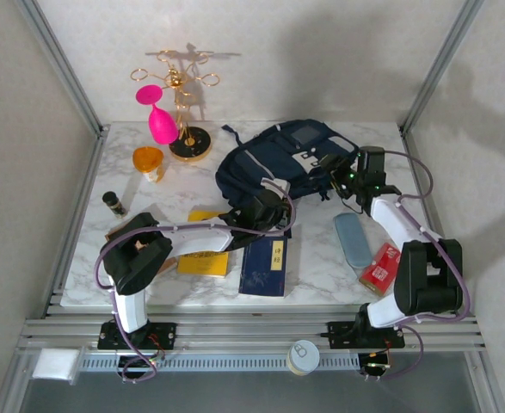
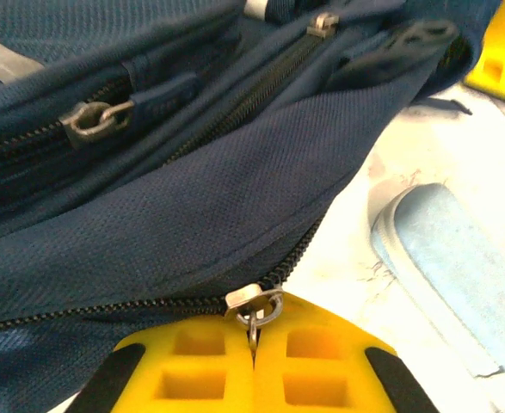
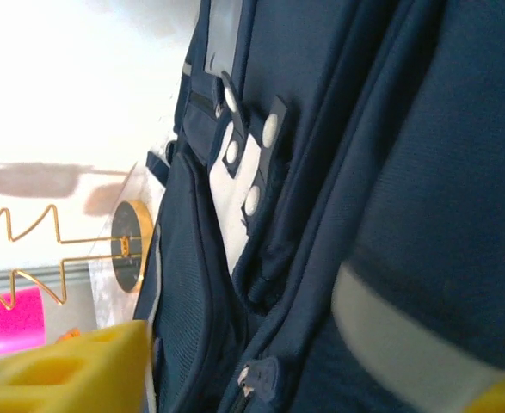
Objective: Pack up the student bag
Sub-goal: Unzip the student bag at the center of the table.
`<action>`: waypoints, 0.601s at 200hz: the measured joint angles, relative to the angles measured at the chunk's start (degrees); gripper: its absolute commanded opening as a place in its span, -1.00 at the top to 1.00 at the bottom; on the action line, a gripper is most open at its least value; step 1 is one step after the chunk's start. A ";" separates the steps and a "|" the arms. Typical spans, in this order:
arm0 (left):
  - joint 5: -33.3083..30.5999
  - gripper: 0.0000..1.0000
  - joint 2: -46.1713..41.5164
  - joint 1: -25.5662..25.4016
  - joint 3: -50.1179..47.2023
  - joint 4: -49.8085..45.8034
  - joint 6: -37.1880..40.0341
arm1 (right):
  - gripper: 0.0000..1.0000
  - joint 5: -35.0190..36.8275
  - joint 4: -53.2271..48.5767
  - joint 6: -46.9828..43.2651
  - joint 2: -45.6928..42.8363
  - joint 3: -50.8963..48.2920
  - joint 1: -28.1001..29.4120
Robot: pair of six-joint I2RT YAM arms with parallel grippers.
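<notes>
The student bag point(image 1: 278, 159), a large navy backpack with pale stripes, lies at the back middle of the table. My left gripper point(image 1: 265, 206) is at its near edge. In the left wrist view its yellow fingers point(image 2: 192, 361) are pressed together, and the left gripper point(image 2: 254, 344) is shut on the metal zipper pull point(image 2: 254, 311) of the bag point(image 2: 192, 198). My right gripper point(image 1: 334, 172) is at the bag's right side. In the right wrist view it point(image 3: 286, 387) stands open, one yellow finger point(image 3: 63, 370) at the lower left, with the bag's fabric point(image 3: 390, 172) close in front.
A navy book point(image 1: 267, 265) and a yellow book point(image 1: 204, 262) lie near the front. A pale blue case point(image 1: 353, 238) and a red box point(image 1: 379, 267) sit at the right. At the back left are an orange cup point(image 1: 149, 162), a pink glass point(image 1: 159, 120) and a gold stand point(image 1: 187, 129).
</notes>
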 measured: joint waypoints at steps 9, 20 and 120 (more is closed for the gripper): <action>0.02 1.00 0.04 0.00 0.44 -0.37 -0.31 | -0.68 0.11 -0.52 -1.03 -1.75 -1.22 -0.28; 0.02 1.00 0.22 0.00 0.83 -0.90 -0.66 | -0.77 0.17 -1.70 -1.09 -4.72 -2.89 -0.61; 1.11 1.00 1.42 0.00 1.55 -2.99 -1.03 | -0.67 -3.37 10.58 17.09 -8.96 -17.62 6.93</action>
